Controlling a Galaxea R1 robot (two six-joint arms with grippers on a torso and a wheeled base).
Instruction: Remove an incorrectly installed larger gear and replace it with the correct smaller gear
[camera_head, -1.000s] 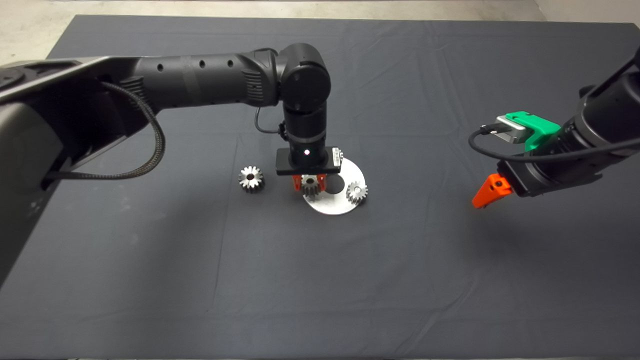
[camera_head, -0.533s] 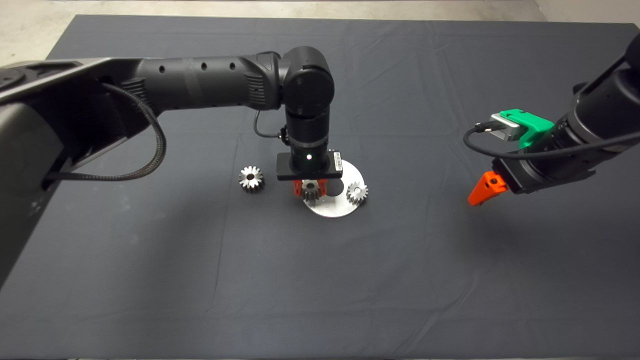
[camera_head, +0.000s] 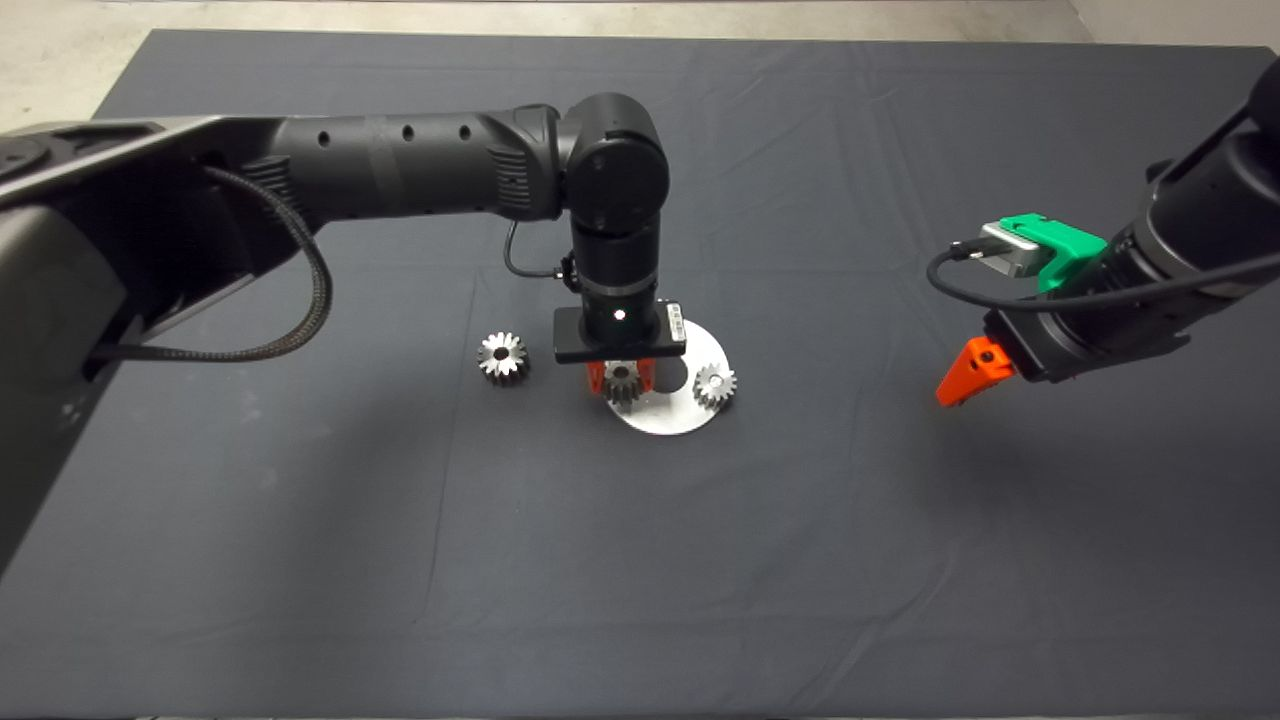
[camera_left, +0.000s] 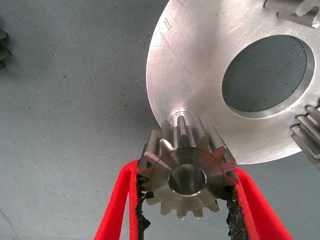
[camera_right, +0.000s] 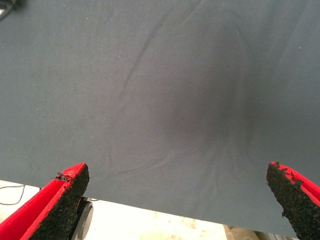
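Steel gleams at the middle of the head view, where the left gripper points straight down with a smaller gear clamped between its red fingers, over the left part of the round metal plate. A label on the gripper's black mount is too small to read, and the mount hides the plate's upper edge. Another small gear sits on the plate's right rim, and the larger gear lies alone on the dark mat, left of the plate. The right gripper hangs at the right of the frame, well apart from the plate; only one red finger shows here. Compared with half a second ago, almost nothing has moved: the left gripper keeps its spot and the right arm has shifted only slightly. In the left wrist view the gripper's black pads press both sides of the smaller gear, held just over a small peg on the plate; whether gear and peg touch cannot be told. Gears at the upper right and right edges are cut off, as is a dark toothed shape at the upper left. No writing is visible. In the right wrist view the right gripper is spread wide over bare mat, holding nothing.
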